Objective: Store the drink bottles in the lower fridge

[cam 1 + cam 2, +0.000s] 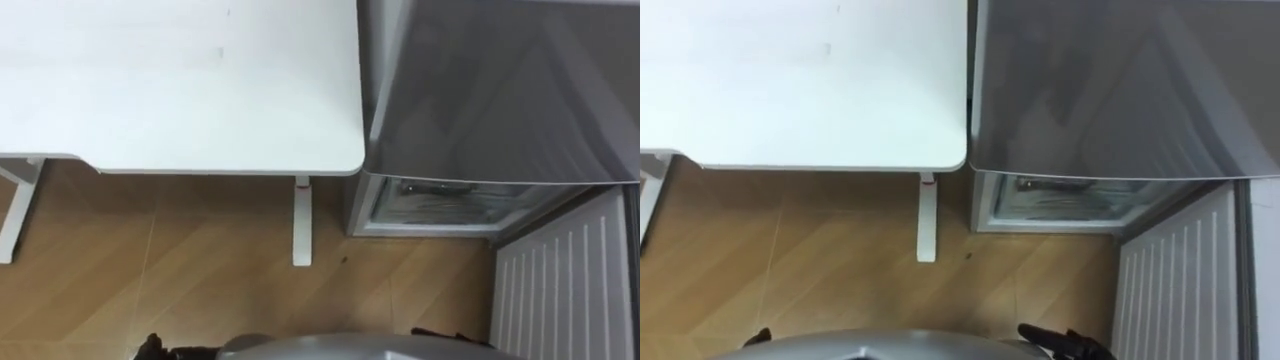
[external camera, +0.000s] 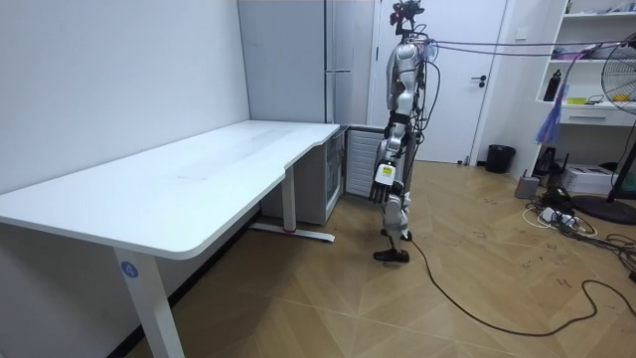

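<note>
Pale wood floor (image 1: pixel 200 270) in a herringbone pattern runs along the near edge of the eye views. Low at the right, just above it, the dark tips of the right hand (image 1: pixel 1065 345) poke into sight; whether it is spread or curled cannot be told. In the room view the left hand (image 2: pixel 384 182) hangs at the end of a straight arm beside the thigh, and there too it cannot be told whether it is spread or pressed together.

The robot stands upright on the floor, facing the lower fridge (image 1: pixel 440 205). Its door (image 1: pixel 565 290) is swung out towards the robot's right and shows a white ribbed inner face. The compartment's front edge and a pale shelf show inside it. Where the drinks are cannot be told from these views.

To the robot's left a white tabletop (image 1: pixel 180 80) with a rounded corner stands on a white leg (image 1: pixel 302 225), with its edge just beside the fridge. The grey upper fridge (image 1: pixel 500 90) overhangs the open compartment.

Farther off, the room view shows a closed white room door (image 2: pixel 492 70), a small dark bin (image 2: pixel 500 157) on the floor beside it, wall shelves (image 2: pixel 596 60), and a standing fan (image 2: pixel 621 80) at the room view's right.
</note>
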